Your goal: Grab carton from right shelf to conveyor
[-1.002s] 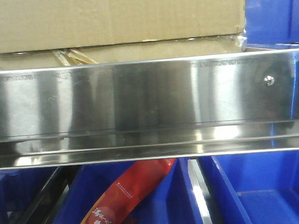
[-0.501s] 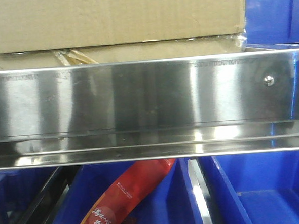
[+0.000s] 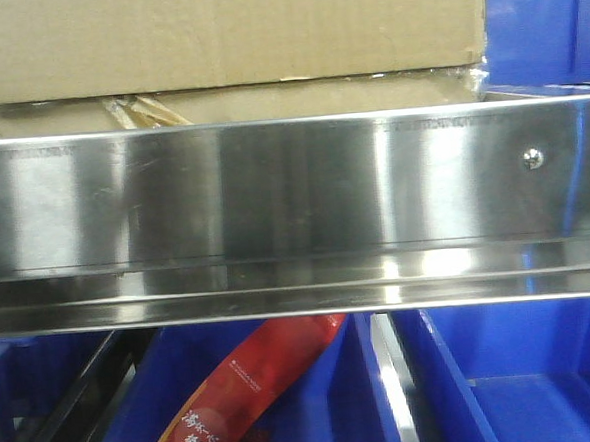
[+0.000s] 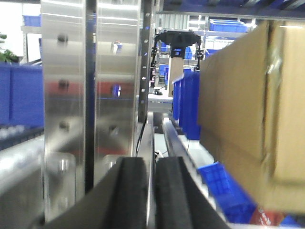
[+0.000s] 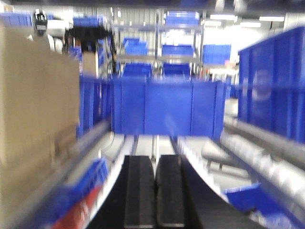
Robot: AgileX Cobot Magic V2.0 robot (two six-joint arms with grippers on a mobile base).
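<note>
A brown cardboard carton sits on the steel shelf, filling the top of the front view, with a second flattened carton layer under it. The carton also shows at the right of the left wrist view and at the left of the right wrist view. My left gripper is shut and empty, left of the carton beside a steel upright. My right gripper is shut and empty, right of the carton.
Blue bins sit on the level below the shelf; one holds a red snack bag. More blue bins stand at the upper right and ahead of the right gripper. Roller rails run at the right.
The front view has shifted very slightly; the shelf and carton look the same. No gripper shows in the earlier frames.
</note>
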